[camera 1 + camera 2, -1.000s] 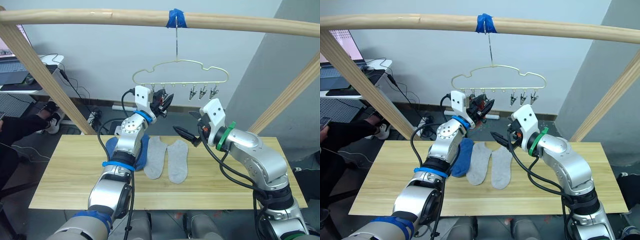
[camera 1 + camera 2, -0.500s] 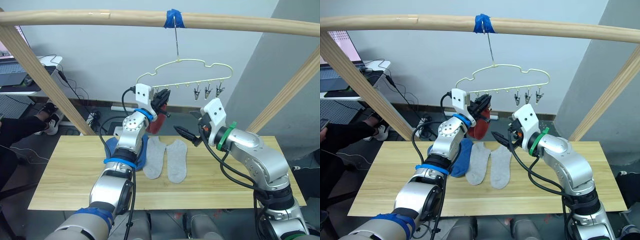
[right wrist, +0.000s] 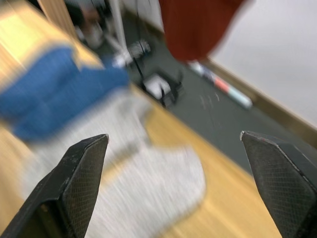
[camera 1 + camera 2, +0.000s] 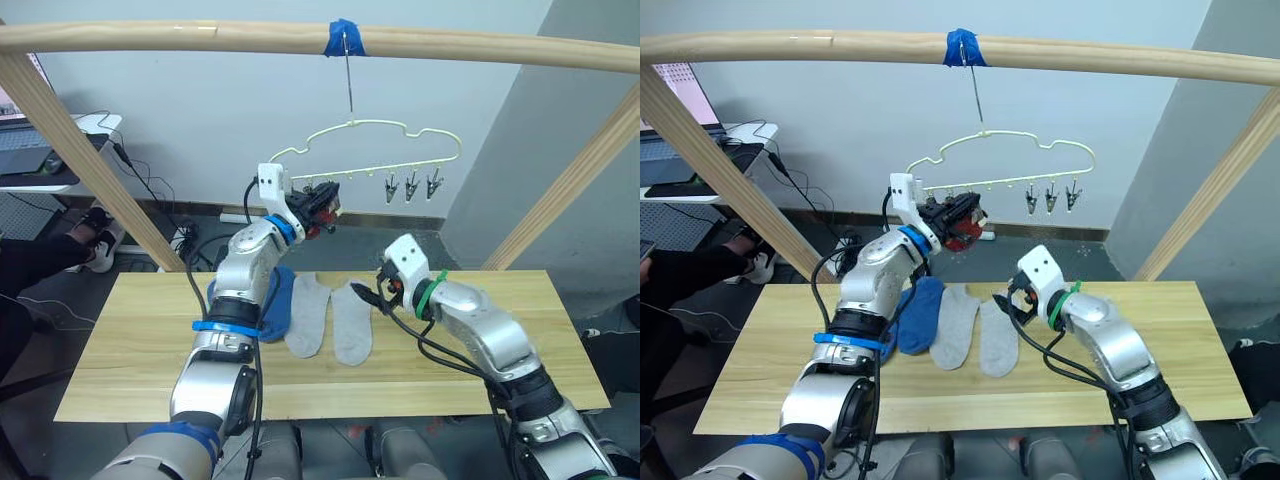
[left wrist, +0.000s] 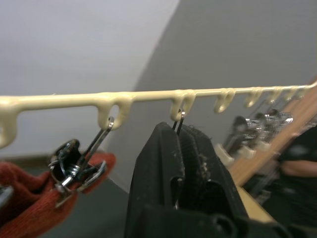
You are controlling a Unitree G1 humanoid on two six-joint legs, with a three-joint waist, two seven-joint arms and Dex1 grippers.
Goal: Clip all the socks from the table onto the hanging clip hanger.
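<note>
Two light grey knit ankle socks and blue knit socks lie on the light plank table, awaiting clipping. Left gripper, jaws together, is raised at the pale yellow-green wire clip hanger, evidently working a clip beside a rust red sock already clipped. Right gripper, jaws wide apart, hangs low over the grey pair, probably to pick next.

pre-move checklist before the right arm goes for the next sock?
1. Red sock gripped by end clip: ok.
2. Left gripper jaws shut on neighbouring clip: ok.
3. Right gripper jaws open, over grey socks: ok.
4. Grey socks flat, side by side on table: ok.
5. Blue socks overlap, count: cannot tell.
6. Clip hanger hooked on rail: ok.
</note>
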